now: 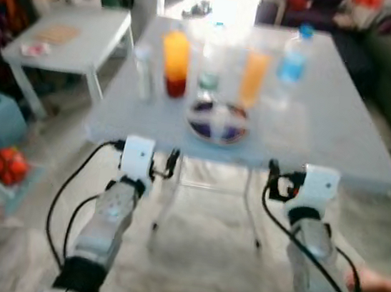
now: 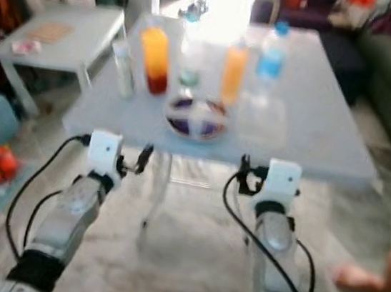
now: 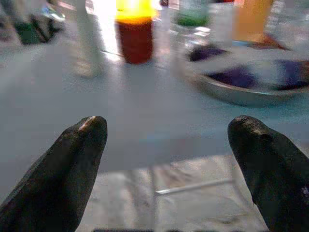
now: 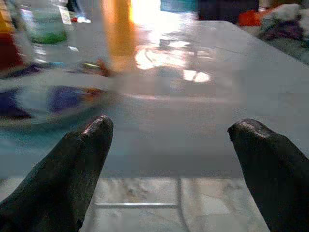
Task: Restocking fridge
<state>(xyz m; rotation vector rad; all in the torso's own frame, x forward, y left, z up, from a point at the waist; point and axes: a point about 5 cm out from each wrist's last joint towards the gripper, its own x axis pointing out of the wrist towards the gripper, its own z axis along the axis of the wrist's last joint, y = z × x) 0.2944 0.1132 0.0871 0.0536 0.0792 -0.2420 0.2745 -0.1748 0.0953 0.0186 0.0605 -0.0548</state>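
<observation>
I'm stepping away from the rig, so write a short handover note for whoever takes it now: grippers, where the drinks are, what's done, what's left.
Left gripper: open, empty, at the table's near edge.
Right gripper: open, empty, likewise at the near edge.
On the table: yellow-and-red bottle, clear green-labelled bottle, orange bottle, blue-capped water bottle, small white bottle, patterned bowl in front of them.
Done: nothing picked up.
Left: grasp each bottle and carry it to the fridge.
</observation>
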